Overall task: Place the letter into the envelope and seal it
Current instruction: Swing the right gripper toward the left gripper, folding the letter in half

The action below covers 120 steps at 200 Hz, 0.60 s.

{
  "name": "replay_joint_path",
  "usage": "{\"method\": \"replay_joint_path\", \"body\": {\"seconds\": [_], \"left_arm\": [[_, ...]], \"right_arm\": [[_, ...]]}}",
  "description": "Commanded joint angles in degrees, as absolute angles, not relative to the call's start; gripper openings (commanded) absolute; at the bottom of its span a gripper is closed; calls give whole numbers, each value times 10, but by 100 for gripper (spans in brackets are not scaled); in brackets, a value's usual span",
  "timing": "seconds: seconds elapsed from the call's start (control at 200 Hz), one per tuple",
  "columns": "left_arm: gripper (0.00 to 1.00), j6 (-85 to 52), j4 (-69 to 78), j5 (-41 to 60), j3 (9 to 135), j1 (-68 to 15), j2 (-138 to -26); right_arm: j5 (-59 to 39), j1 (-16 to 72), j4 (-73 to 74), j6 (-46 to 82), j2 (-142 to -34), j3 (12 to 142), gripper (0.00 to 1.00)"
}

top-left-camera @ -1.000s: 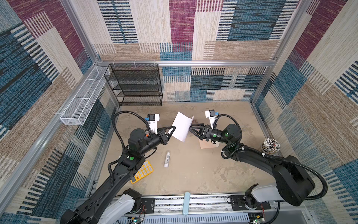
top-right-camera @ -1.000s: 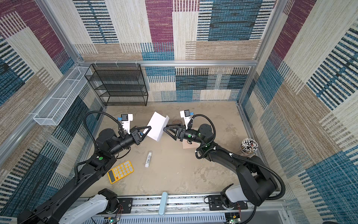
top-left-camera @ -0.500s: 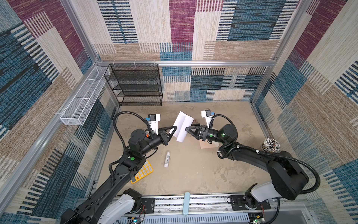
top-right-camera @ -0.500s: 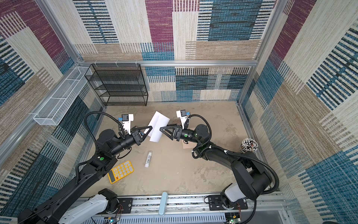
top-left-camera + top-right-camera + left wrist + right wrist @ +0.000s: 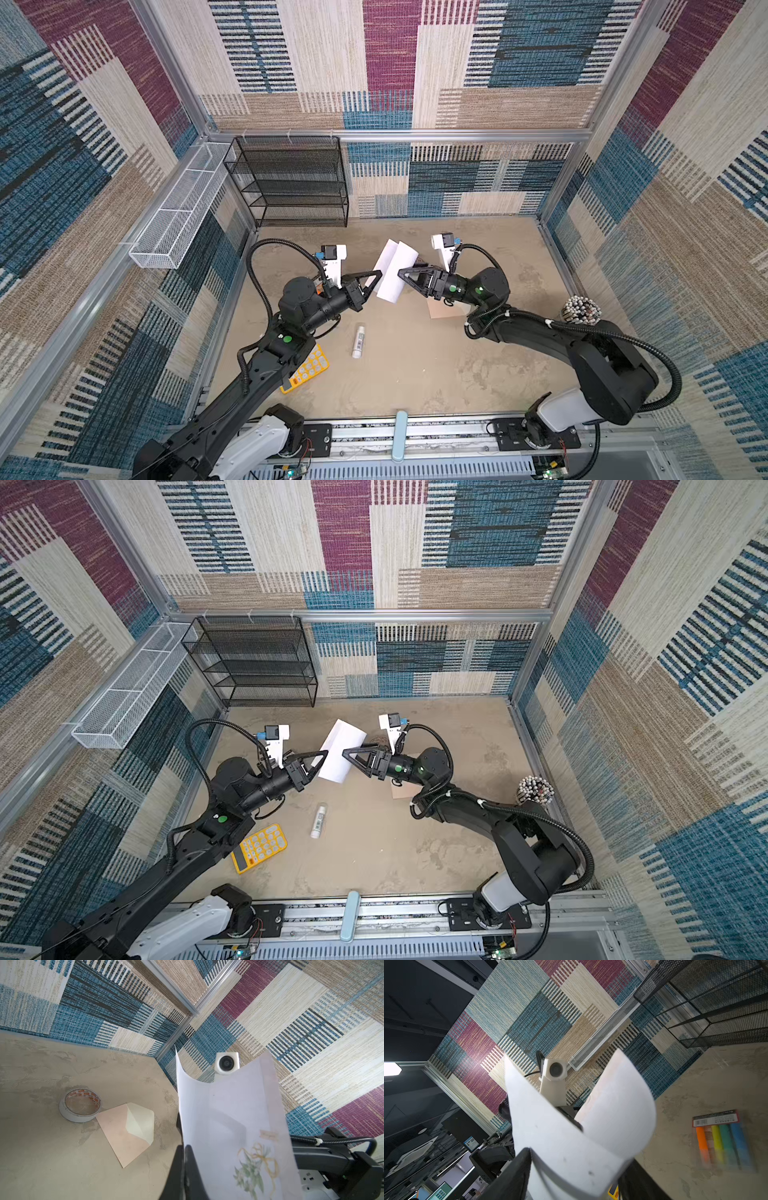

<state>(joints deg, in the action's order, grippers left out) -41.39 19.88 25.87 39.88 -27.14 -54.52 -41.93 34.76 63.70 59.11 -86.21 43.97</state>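
Above the table's [image 5: 415, 374] middle, the letter [image 5: 392, 276] is held curled in the air. At its left edge the left gripper [image 5: 379, 274] is clamped on it; at its right edge the right gripper [image 5: 400, 273] straddles it, jaws apart. Under the right arm the envelope [image 5: 124, 1136] lies flat, just beside a tape roll [image 5: 80, 1105].

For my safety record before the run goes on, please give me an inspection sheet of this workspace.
Surface: mottled beige tabletop.
Job's things: letter in the air, bowed; envelope flat, flap open, beside tape roll.
Clutter: yellow calculator, white tube, marker pack, pen holder.
Pincers: left pincer shut on letter; right pincer open around its opposite edge.
Cables: black hoses loop off both arms.
Surroundings: patterned walls, black mesh shelf, white wire basket.
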Motion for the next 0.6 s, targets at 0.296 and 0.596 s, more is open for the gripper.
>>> {"method": "replay_joint_path", "body": {"seconds": [0.296,0.596], "left_arm": [[0,-422,220,268,398,-272,-539],[0,-421,219,272,397,-272,-541]], "right_arm": [[-414,348,657,606,-870,441,58],[-410,348,659,613,-875,445,41]]}}
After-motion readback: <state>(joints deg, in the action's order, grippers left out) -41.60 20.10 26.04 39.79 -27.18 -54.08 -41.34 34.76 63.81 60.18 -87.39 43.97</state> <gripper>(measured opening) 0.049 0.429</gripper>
